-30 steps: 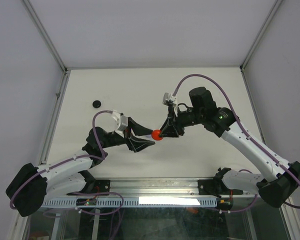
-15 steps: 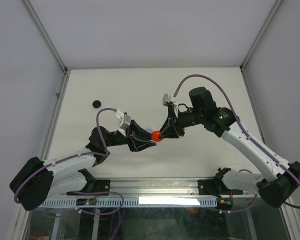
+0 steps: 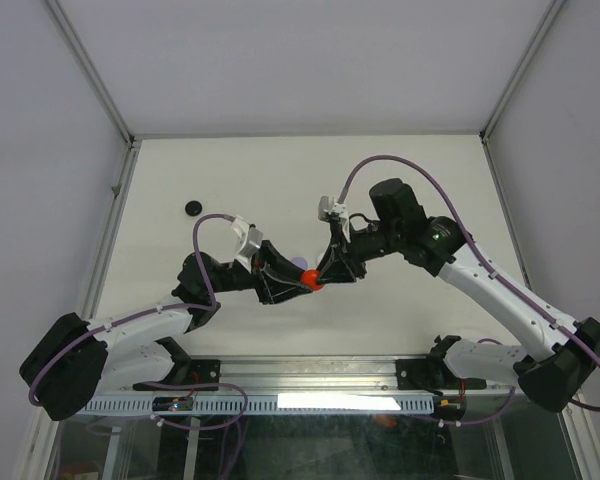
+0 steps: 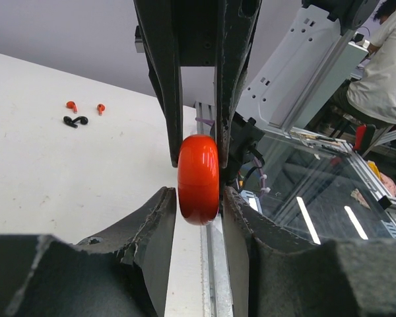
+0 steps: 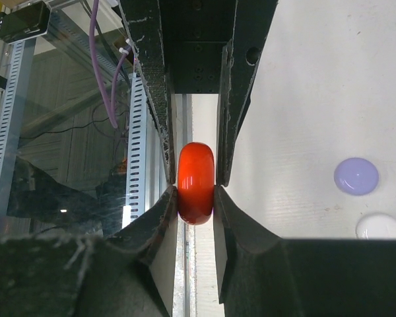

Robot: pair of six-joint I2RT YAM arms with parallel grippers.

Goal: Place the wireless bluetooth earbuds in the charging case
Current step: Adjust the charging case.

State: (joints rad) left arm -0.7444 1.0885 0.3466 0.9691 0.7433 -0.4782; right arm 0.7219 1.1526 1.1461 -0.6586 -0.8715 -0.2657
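— So, where is the case (image 3: 311,280) for you?
— Out in front of the arms, between both grippers. My left gripper (image 4: 198,198) is part open around it, one finger on each side but not clamped on it, and the lower part of the red shell sits down between those fingers.
— And the right gripper (image 5: 195,197)?
— It comes in from the opposite side, tips almost meeting the left one's, and it is clamped on the case. On its wrist camera I see the shell edge-on, squeezed from both sides.
— Is the case open?
— I cannot tell; I only get a smooth red rim from either wrist.
— Anything lying on the table (image 5: 317,79)?
— On the left wrist camera I see two red bits (image 4: 71,104) and a black bit (image 4: 74,121) close together, well apart from the case and too small for me to name. On the right wrist camera there is a purple disc (image 5: 356,176) with a white disc (image 5: 381,226) just beside it.
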